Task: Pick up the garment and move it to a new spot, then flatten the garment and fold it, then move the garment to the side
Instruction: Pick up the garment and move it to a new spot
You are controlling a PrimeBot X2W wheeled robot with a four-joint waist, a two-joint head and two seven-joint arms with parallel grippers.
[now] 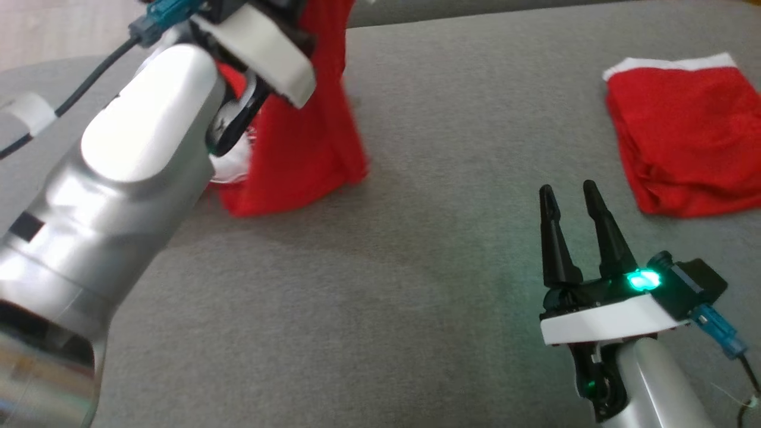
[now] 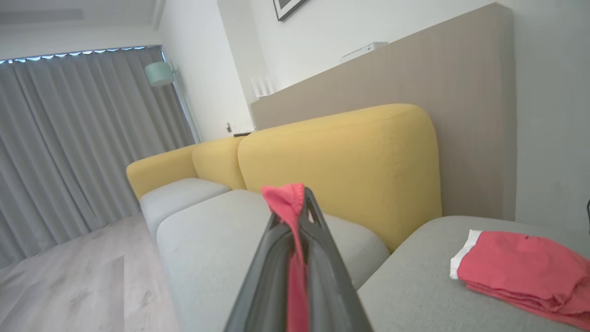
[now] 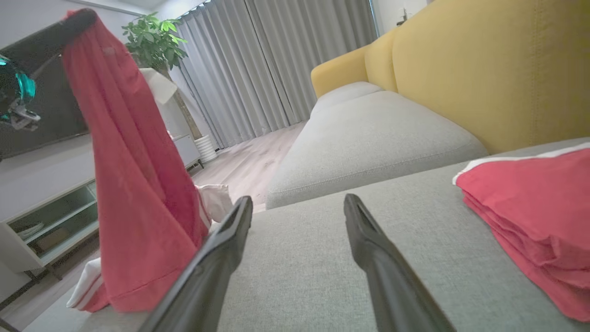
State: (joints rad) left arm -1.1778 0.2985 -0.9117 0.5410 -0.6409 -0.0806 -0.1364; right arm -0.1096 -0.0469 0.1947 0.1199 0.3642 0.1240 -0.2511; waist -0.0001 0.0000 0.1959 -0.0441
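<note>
A red garment [image 1: 303, 137] with white trim hangs from my left gripper [image 2: 299, 203], which is shut on its top edge; red cloth [image 2: 295, 258] runs between the two fingers. The garment [image 3: 133, 184] hangs in a long drape, and its lower end and white trim still rest on the grey cushion [image 1: 416, 267] at the left. My left forearm hides part of it in the head view. My right gripper [image 1: 568, 193] stands open and empty low over the cushion at the lower right, well apart from the garment, its fingers [image 3: 230, 240] spread.
A second red garment [image 1: 689, 137] with a white band lies folded at the cushion's far right, close to my right gripper. A yellow backrest [image 2: 341, 161] rises behind the cushion. The cushion's edge drops to a wooden floor [image 3: 249, 161] at the left.
</note>
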